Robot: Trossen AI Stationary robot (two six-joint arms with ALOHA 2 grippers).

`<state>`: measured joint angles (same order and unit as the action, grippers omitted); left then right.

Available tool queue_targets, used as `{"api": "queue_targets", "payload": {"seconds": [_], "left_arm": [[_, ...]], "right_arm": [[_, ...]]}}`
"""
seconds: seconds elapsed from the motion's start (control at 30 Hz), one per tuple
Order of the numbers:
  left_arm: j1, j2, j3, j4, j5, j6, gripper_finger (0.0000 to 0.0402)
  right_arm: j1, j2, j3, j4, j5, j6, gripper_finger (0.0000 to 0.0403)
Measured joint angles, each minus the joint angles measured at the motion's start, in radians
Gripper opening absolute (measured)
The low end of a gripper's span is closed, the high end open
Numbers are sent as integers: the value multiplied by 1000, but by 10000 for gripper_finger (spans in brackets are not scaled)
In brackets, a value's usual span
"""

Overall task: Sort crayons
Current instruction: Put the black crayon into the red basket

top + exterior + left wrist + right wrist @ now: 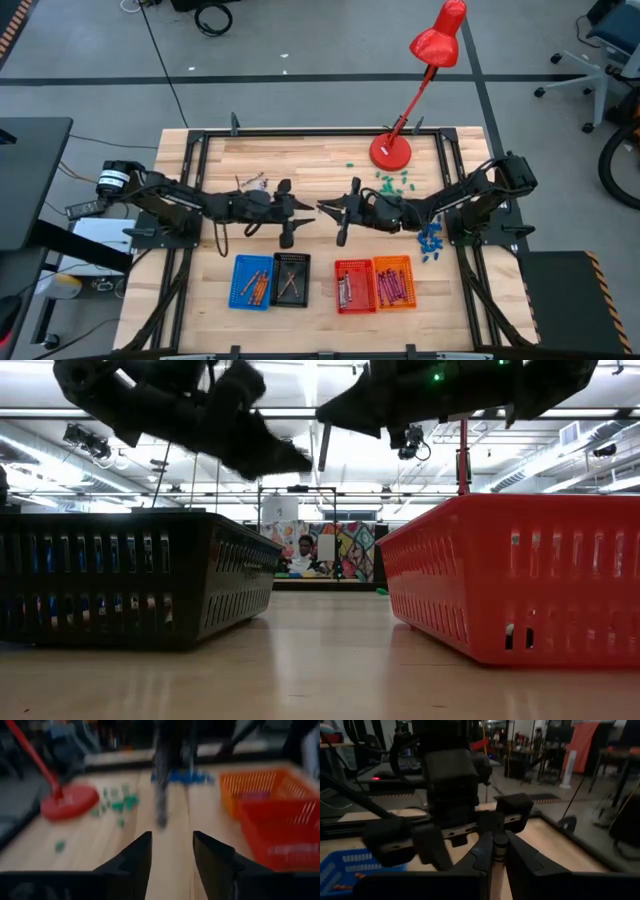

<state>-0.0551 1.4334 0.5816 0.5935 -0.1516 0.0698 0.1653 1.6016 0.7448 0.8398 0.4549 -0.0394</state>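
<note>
Grippers meet mid-table above the baskets (291,279): right gripper (499,851) clamps a grey crayon (500,847), left gripper (171,851) facing it with fingers spread, empty.

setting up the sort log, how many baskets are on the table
4, in a row along the table's near edge: blue basket, black basket beside it, then a gap, then red basket and orange basket side by side. None looks hidden.

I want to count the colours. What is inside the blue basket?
In the high view the blue basket holds thin orange-brown crayons, lying in a loose bunch on its floor. They overlap, so anything under them is hidden, and they cannot be counted exactly.
</note>
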Motion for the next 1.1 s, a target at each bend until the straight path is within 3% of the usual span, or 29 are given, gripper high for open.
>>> {"api": "queue_targets", "payload": {"seconds": [0.23,0.57,0.83,1.1], "left_arm": [[-23,0,0,-190,-2,-49,155],[-57,0,0,-241,-80,-49,155],[-54,0,0,-231,-117,4,155],[-54,0,0,-182,-117,56,155]], "right_arm": [[18,0,0,-97,-46,176,43],[37,0,0,-251,-279,646,43],[143,0,0,-339,-295,899,43],[262,0,110,-690,-223,1150,43]]}}
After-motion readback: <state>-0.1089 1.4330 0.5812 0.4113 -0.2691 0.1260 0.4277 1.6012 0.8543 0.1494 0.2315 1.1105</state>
